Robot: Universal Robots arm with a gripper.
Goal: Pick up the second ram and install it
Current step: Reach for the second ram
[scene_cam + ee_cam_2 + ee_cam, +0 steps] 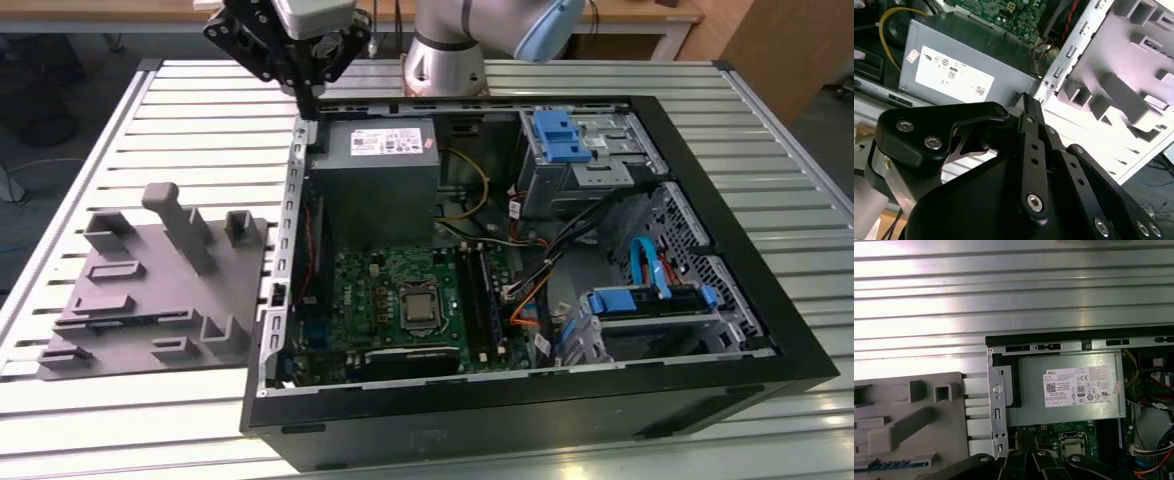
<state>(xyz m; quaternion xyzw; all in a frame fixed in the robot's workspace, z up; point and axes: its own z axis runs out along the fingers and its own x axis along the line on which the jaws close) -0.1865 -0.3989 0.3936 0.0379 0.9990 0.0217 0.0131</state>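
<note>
1. Okay, so the gripper (310, 108) hangs over the far corner of the open computer case (534, 415). That's on the exterior view's left, right above the metal edge next to the power supply (380, 165).
2. In the second wrist view the fingers (1026, 107) look pinched together, a really narrow stance, with the tips meeting just above the case frame.
3. The second ram (884, 465) is my best guess for the thin long strip with a bluish edge in the first wrist view. It's sitting in a slot of the grey holder (884, 405). The picture edge cuts part of it off, so I can't be fully sure. Either way it's outside the case and well apart from the gripper.
4. That holder rests on the slatted metal table (134, 110), just beside the case wall on the exterior view's left.
5. Inside the case there's the green motherboard (367, 290) with the CPU socket (420, 305). The long black slots (483, 300) run right beside the socket, on the exterior view's right.
</note>
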